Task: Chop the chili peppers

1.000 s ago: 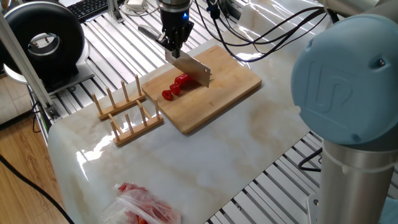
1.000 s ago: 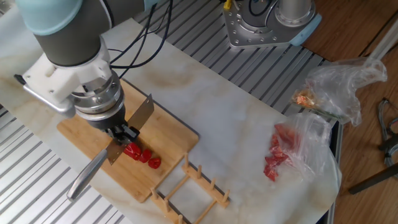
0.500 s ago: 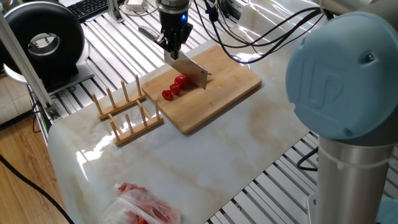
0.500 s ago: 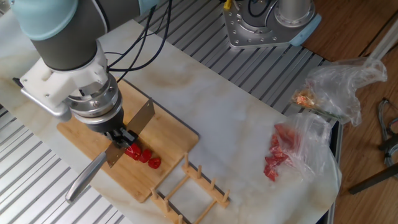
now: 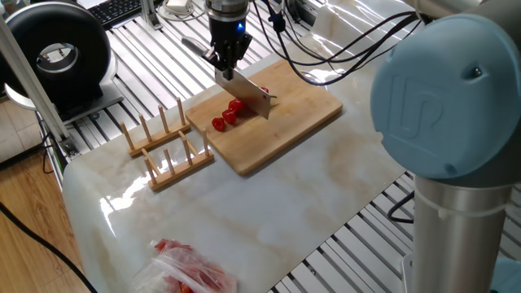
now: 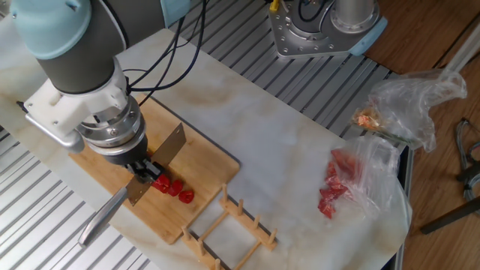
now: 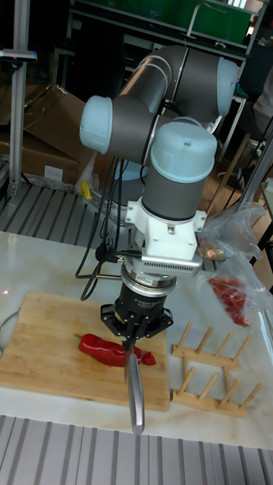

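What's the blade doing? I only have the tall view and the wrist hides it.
Observer: The knife has its blade set crosswise over the pepper, low over the board. I can't tell whether the edge touches the wood.
Operator: How many pieces are off?
Observer: About three chunks, in a short row on the rack side of the blade.
Operator: Are they near the rack?
Observer: The rack sits off the board, beside its edge. The nearest chunk lies apart from it, on the board.
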Controlling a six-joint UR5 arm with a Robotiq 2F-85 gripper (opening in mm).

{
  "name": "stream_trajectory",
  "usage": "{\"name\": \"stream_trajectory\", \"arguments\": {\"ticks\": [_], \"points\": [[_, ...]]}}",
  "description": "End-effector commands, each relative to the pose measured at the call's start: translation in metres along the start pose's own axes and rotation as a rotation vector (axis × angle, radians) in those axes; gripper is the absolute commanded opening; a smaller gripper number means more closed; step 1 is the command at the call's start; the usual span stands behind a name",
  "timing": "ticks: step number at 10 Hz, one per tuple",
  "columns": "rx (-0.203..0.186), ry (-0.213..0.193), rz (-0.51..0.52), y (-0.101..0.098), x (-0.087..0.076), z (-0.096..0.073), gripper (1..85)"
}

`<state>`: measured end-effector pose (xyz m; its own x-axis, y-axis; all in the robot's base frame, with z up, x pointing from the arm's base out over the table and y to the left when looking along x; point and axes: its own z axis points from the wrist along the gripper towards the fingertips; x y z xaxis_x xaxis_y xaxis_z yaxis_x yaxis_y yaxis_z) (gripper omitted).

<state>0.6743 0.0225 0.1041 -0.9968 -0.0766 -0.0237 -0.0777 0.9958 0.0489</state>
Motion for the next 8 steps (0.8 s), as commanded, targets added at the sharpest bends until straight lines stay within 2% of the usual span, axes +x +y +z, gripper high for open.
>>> {"name": "stream_trajectory", "arguments": {"ticks": [1,4,8], "points": [[-0.014,0.006,0.0,-0.002,0.005,0.0,1.3],[-0.015,0.007,-0.006,-0.004,0.015,0.003,1.3],[-0.01,0.002,-0.003,0.0,0.018,0.007,1.3]]}}
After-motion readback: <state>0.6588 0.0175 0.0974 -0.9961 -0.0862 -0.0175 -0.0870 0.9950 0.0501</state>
